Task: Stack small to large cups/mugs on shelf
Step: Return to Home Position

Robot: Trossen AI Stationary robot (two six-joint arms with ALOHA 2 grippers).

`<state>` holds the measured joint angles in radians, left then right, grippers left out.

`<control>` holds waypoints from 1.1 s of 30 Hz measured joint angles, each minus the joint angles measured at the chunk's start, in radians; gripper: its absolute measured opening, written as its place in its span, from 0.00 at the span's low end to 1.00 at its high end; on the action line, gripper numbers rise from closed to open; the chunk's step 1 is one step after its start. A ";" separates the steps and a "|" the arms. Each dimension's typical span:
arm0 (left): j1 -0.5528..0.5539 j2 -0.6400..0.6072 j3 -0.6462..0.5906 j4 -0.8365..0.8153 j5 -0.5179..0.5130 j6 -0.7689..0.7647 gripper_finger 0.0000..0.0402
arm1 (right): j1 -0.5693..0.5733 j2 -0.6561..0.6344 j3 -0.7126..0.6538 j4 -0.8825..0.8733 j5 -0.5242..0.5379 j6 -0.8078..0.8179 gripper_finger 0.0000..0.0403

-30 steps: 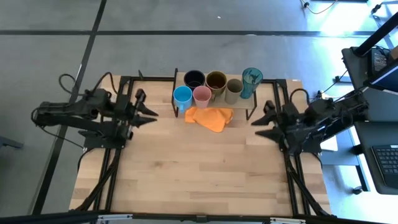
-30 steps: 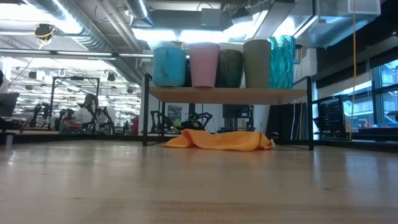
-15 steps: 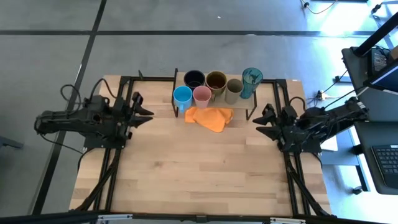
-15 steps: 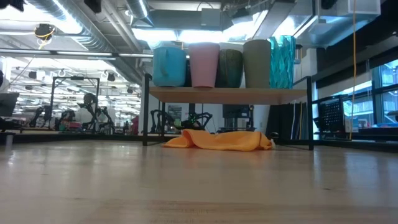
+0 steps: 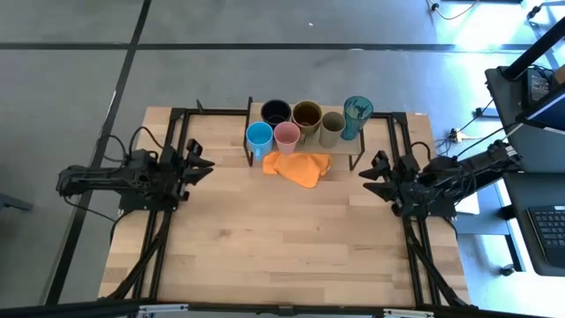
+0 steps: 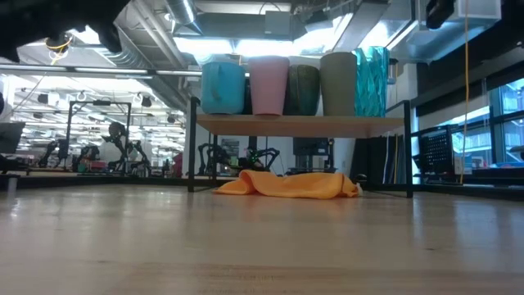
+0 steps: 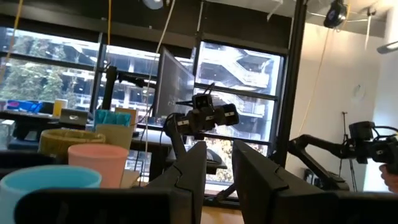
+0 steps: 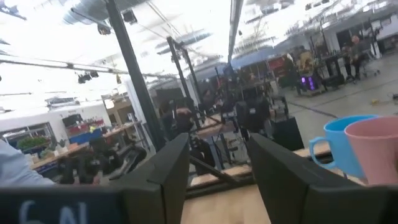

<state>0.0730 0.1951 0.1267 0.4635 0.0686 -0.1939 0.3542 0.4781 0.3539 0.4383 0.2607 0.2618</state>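
Six cups stand upright on their bases on the shelf [image 6: 299, 124] at the table's far middle. They are a light blue mug [image 5: 259, 136], a pink cup [image 5: 286, 135], a black mug [image 5: 275, 111], a mustard-brown mug [image 5: 306, 114], an olive-grey cup [image 5: 332, 126] and a teal tumbler [image 5: 357, 115]. My left gripper [image 5: 203, 164] hovers left of the shelf, open, with nothing between its fingers [image 7: 189, 171]. My right gripper [image 5: 369, 176] hovers right of the shelf, also open and empty, its fingers [image 8: 171, 165] pointing toward the cups.
An orange cloth [image 5: 298, 167] lies crumpled on the tabletop, partly under the shelf's near edge [image 6: 288, 183]. Black frame rails run along the table's left [image 5: 163, 238] and right [image 5: 415, 247] sides. Bare wood spreads from the middle toward the near edge [image 5: 282, 238].
Both arms have sunk; their dark shapes now show at the upper corners of the low view. My left gripper has drawn back toward the table's left edge, away from the shelf, and both grippers have tipped up. The cups and the cloth have stayed put.
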 joint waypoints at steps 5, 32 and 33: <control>0.001 -0.047 -0.054 -0.001 -0.013 -0.020 0.18 | 0.000 -0.057 -0.047 0.015 0.000 -0.028 0.42; 0.383 -0.083 -0.090 -0.089 0.215 -0.171 0.18 | -0.281 -0.386 -0.104 -0.405 -0.202 0.077 0.42; 0.395 -0.083 -0.090 -0.089 0.226 -0.171 0.18 | -0.295 -0.397 -0.104 -0.413 -0.211 0.076 0.42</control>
<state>0.4685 0.1123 0.0364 0.3740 0.2945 -0.3649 0.0589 0.0815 0.2497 0.0249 0.0493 0.3378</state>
